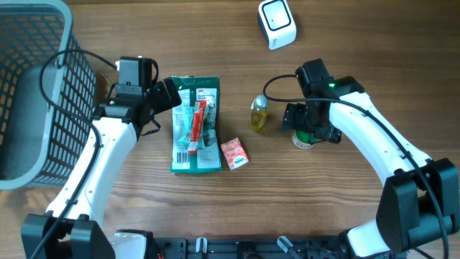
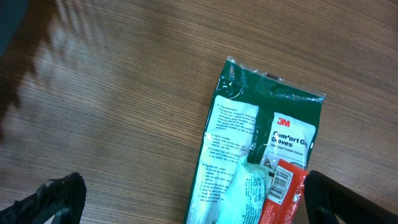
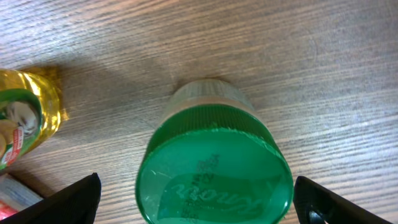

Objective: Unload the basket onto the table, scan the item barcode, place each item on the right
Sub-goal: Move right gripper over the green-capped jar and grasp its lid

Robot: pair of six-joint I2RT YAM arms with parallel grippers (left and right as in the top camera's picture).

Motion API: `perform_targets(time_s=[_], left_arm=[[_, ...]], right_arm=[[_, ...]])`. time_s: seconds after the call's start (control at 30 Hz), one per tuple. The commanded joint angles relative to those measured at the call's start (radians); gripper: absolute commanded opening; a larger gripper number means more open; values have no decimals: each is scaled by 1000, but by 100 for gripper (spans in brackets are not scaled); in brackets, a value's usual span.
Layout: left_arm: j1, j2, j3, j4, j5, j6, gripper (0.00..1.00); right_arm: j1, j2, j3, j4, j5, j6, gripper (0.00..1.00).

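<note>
Right gripper: jaws released, spread wide either side of green-capped jar. Left gripper: jaws released, above green glove packet on wooden table.

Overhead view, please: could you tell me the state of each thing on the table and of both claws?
Jar: upright, green lid on.
Right claw: open, over the Jar, gripping nothing.
Left claw: open, holding nothing.
Glove packet: lying flat, red tube on top.
Oil bottle: cap on.
Red box: lying flat.
Scanner: standing apart from the items.
</note>
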Motion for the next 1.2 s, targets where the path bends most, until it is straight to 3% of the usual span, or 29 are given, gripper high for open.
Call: perform_targets(time_s=[0.0,0.3,0.47,0.63,0.9,1.17], left_arm=[[2,-7,11,1,-5,9,100],[2,-7,11,1,-6,9,100],[2,-7,11,1,-5,9,100],[2,-7,11,1,-5,9,100],[2,-7,11,1,-5,9,100],[2,-7,11,1,-5,9,100]], right_arm=[[-2,19,-13,-4,10,37,99],[-2,19,-80,64,9,45,100],[-2,19,-81,58,9,45,81],[-2,19,-81,61,10,33,79],[-2,19,-81,72,10,-55,69],[-2,19,-81,87,10,-325,69]])
